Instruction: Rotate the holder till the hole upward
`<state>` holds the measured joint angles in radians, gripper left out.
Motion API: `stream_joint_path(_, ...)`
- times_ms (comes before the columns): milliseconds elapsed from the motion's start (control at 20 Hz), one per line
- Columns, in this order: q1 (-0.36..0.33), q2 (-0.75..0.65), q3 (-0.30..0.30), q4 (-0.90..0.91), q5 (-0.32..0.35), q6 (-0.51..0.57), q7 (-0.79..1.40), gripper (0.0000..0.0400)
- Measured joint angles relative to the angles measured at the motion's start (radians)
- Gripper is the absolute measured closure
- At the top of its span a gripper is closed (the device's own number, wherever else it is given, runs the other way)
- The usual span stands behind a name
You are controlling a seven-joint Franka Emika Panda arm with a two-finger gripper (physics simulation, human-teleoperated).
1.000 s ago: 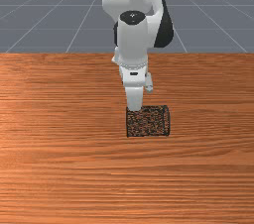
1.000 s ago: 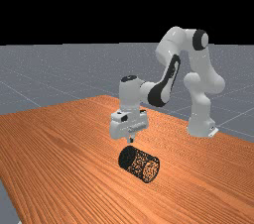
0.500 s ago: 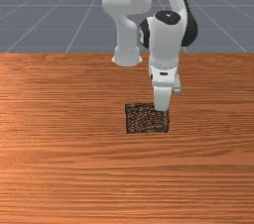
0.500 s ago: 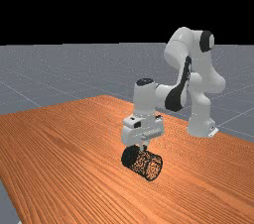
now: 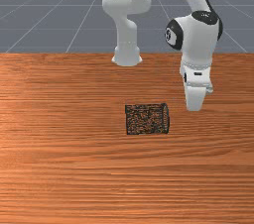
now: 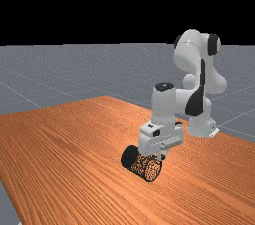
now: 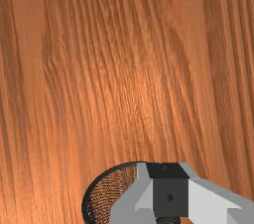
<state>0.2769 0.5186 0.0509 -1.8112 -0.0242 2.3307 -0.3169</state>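
Holder (image 5: 145, 119), a black mesh cylinder, lies on its side on the worktop (image 5: 59, 158), near the middle of the front view. Its long axis runs across that frame, left to right. My pincer (image 6: 162, 157) stands off its right-hand end there, a little higher in the frame, with a gap between us; its two halves are together, with nothing between them. In the far view the holder slants from centre down toward lower right, and I am above its lower right end, the nearer one. I have only this one arm, so the work is mine.

The next move, as I judge it, turns on that end: the holder lies to the front view's left of me, so I would go down beside the end and work along the long axis to tip it upright.

In the wrist view the holder's round rim (image 7: 85, 200) curves beside my pincer, partly covered by it and cut off by the frame's edge. The mesh is see-through, so I cannot say for sure which end has the hole.
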Motion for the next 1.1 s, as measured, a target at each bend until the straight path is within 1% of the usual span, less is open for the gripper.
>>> stream_joint_path(150,0.026,0.018,0.007,0.030,-0.005,-0.012,0.026,0.0400)
stream_joint_path(200,0.024,0.039,0.019,0.073,0.002,-0.066,0.000,0.0400)
stream_joint_path(250,0.022,0.071,0.027,0.122,0.013,-0.119,-0.010,0.0243)
stream_joint_path(300,0.073,0.065,-0.023,0.082,-0.075,-0.050,0.068,0.0148)
stream_joint_path(350,0.024,0.115,0.027,0.149,0.012,-0.122,-0.009,0.0089)
stream_joint_path(400,0.023,0.137,0.028,0.156,0.012,-0.114,-0.011,0.0054)
stream_joint_path(450,0.022,0.164,0.029,0.169,0.014,-0.110,-0.013,0.0033)
stream_joint_path(500,0.025,0.163,0.025,0.133,0.006,-0.048,-0.008,0.0020)
stream_joint_path(550,0.085,0.169,-0.038,0.120,-0.080,-0.019,0.076,0.0012)
stream_joint_path(600,0.137,0.223,-0.088,0.210,-0.146,-0.131,0.127,0.0007)
stream_joint_path(650,0.170,0.275,-0.121,0.302,-0.187,-0.227,0.147,0.0004)
stream_joint_path(700,0.179,0.281,-0.127,0.311,-0.194,-0.238,0.160,0.0003)
stream_joint_path(750,0.078,0.186,-0.022,0.137,-0.060,-0.010,0.057,0.0002)
stream_joint_path(850,0.129,0.209,-0.056,0.183,-0.110,-0.068,0.115,0.0001)
stream_joint_path(900,0.265,0.455,-0.219,0.628,-0.292,-0.498,0.174,0.0000)
stream_joint_path(950,0.168,0.238,-0.085,0.217,-0.152,-0.105,0.157,0.0000)
stream_joint_path(1100,0.229,0.324,-0.133,0.295,-0.218,-0.162,0.226,0.0000)
